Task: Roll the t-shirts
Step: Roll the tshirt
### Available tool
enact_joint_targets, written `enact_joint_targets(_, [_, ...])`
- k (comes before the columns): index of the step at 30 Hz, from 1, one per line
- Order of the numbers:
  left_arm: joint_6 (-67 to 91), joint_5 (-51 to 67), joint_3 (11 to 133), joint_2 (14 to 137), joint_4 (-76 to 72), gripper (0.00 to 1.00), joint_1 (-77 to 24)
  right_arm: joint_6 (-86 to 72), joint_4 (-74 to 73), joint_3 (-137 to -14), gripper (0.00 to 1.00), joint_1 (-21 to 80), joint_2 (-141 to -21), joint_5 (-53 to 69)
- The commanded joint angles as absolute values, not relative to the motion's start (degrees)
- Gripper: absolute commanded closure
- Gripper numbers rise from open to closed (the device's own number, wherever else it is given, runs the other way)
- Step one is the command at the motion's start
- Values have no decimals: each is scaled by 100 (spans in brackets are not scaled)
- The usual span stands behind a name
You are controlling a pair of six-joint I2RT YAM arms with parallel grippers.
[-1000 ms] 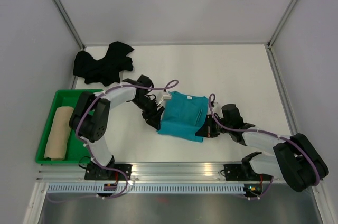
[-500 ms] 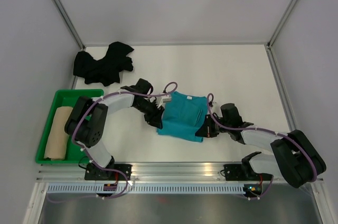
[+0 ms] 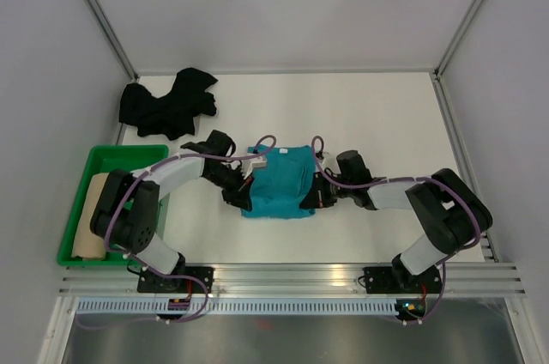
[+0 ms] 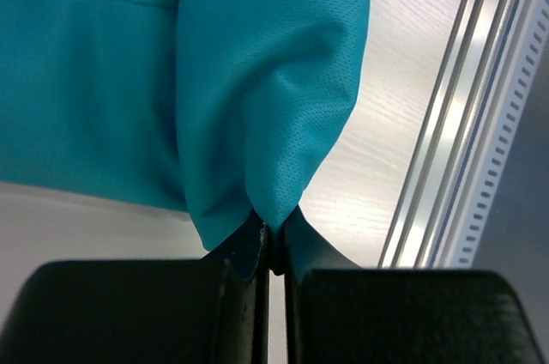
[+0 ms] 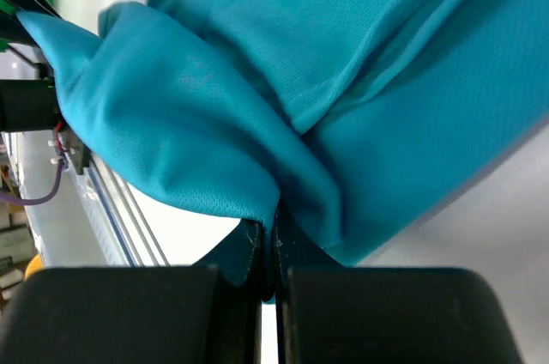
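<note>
A bright teal t-shirt (image 3: 279,181) lies folded in the middle of the table. My left gripper (image 3: 244,197) pinches its near-left edge; in the left wrist view the left gripper (image 4: 273,228) is shut on a fold of teal t-shirt (image 4: 257,81). On the shirt's right side my right gripper (image 3: 314,197) grips the near edge; the right wrist view has the right gripper (image 5: 273,231) shut on the teal t-shirt (image 5: 206,124). A black t-shirt (image 3: 167,105) lies crumpled at the back left. A beige-tan t-shirt (image 3: 92,216) sits rolled in the tray.
A green plastic tray (image 3: 75,201) stands at the left near edge. Metal rails (image 3: 292,278) run along the table's front. Grey walls and posts close in the back and both sides.
The left gripper has closed on the teal shirt's edge. The right gripper has moved left and towards the back with the cloth, and the shirt now looks narrower and bunched.
</note>
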State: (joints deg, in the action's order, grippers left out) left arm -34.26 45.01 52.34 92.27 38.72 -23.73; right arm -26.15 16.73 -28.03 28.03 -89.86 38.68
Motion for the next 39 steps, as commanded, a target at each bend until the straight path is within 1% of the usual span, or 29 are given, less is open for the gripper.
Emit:
enact_joint_targets(1, [-4138,4562,5072,8579,4727,98,-2119,-2724,2145,-3392,100,3180,-9132,4157])
enact_joint_targets(3, [-4236,4491,4984,8255,4948,98,-2092,-2803,2127,-3358,100,3269,-8914,4219])
enact_joint_targets(6, [-4184,4491,5097,8147,4966,98,-2092,-2672,1812,-3086,100,3269,-8605,4236])
enact_joint_targets(11, [-3929,4500,5396,8613,4966,98,-2022,-2119,1135,-2883,100,3226,-8420,4420])
enact_joint_targets(16, [-3473,4184,5431,9140,4712,98,-1820,-1846,809,-2988,96,2945,-8560,4597])
enact_joint_targets(20, [-3165,4052,5546,9553,4466,98,-1679,-1810,887,-3076,89,2865,-8753,4509])
enact_joint_targets(21, [-3077,4052,5563,9589,4404,98,-1653,-1845,922,-3102,83,2857,-8876,4474])
enact_joint_targets(23, [-3006,4052,5590,9668,4264,98,-1635,-1854,932,-3164,78,2856,-9008,4325])
enact_joint_targets(25, [-2953,4052,5599,9773,4210,98,-1626,-1854,975,-3182,70,2848,-9158,4228])
enact_joint_targets(29, [-2944,3929,5581,9923,4140,98,-1626,-1995,993,-3164,61,2743,-9062,3947])
enact_joint_targets(33, [-2936,3964,5555,9949,4105,98,-1591,-1917,844,-3094,57,2541,-8396,3631])
enact_joint_targets(39, [-2927,4008,5572,9870,4078,98,-1582,-1381,-324,-3400,58,2443,-7491,3016])
